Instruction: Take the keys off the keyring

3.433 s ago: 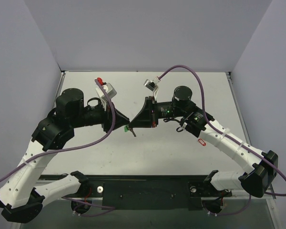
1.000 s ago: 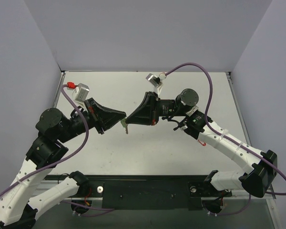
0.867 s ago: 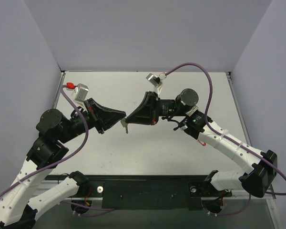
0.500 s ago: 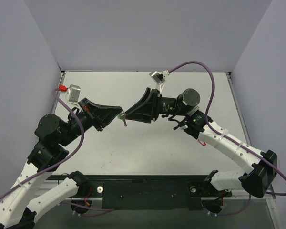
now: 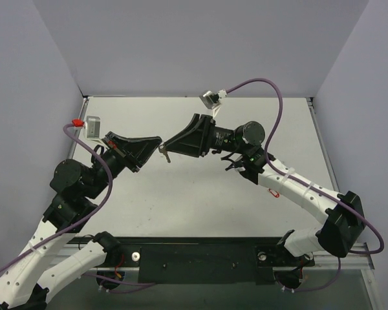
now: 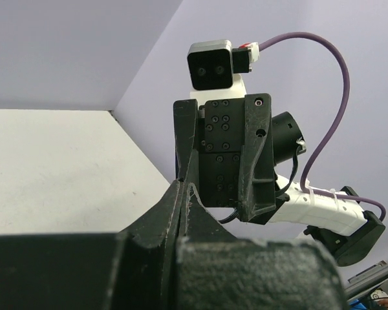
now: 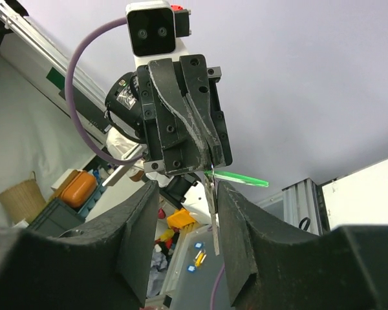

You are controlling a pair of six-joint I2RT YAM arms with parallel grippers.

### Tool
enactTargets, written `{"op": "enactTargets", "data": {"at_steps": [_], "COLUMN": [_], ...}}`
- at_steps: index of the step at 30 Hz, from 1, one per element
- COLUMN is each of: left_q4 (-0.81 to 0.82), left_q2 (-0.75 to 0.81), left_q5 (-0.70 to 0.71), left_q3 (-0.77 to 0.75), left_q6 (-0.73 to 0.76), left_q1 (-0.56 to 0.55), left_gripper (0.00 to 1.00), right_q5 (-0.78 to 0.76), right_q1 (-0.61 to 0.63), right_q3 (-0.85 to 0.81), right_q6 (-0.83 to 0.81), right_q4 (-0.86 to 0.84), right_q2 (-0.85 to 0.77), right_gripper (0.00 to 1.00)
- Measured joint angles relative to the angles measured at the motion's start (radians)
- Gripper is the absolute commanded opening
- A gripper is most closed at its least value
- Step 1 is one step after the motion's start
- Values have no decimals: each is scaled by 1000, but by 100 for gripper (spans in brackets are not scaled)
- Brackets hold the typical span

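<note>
My left gripper [image 5: 158,144] is shut, held high above the table, with its tips pinching the keyring. In the right wrist view the left gripper [image 7: 209,166] faces the camera. The thin green fob of the keyring [image 7: 240,179] sticks out sideways from its tips. The small silver key [image 7: 212,213] hangs straight down from them. My right gripper [image 7: 184,223] is open, with the key between its fingers, close to the right one. In the top view the right gripper [image 5: 169,146] meets the left tip to tip, and the key [image 5: 167,155] dangles below. In the left wrist view the shut left gripper [image 6: 184,188] hides the fob and key.
A red oval outline piece [image 5: 274,192] lies on the white table [image 5: 200,213] beside the right forearm. Grey walls close in the back and both sides. Purple cables loop above both wrists.
Both grippers have risen and moved together toward the back left, tips still meeting. The left arm has swung back to the left, and the key now hangs higher above the table.
</note>
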State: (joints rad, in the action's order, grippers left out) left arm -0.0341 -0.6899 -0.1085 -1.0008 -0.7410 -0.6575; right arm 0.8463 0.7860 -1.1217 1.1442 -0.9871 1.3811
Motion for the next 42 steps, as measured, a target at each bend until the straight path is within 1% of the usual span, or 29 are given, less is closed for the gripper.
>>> {"op": "enactTargets", "data": {"at_steps": [7, 18, 23, 31, 34, 35, 42], "left_q4": [32, 47, 48, 53, 54, 54, 52], "left_q2": [9, 23, 21, 16, 13, 13, 10], "left_q5": [26, 75, 78, 78, 78, 78, 71], "left_q3": [16, 35, 41, 41, 41, 41, 39], "left_q6": [-16, -33, -37, -37, -37, -37, -17], "left_q1": [-1, -1, -1, -3, -6, -9, -15], "left_gripper": [0, 0, 0, 0, 0, 0, 0], "right_q5": [-5, -5, -5, -5, -4, -4, 5], "right_q1": [0, 0, 1, 1, 1, 1, 2], "right_q3": [0, 0, 0, 0, 0, 0, 0], "right_q6": [32, 57, 62, 64, 63, 64, 63], "right_q4": [-34, -61, -65, -66, -69, -69, -72], "right_q2": [11, 44, 60, 71, 71, 71, 71], "right_gripper": [29, 27, 24, 14, 5, 0, 0]}}
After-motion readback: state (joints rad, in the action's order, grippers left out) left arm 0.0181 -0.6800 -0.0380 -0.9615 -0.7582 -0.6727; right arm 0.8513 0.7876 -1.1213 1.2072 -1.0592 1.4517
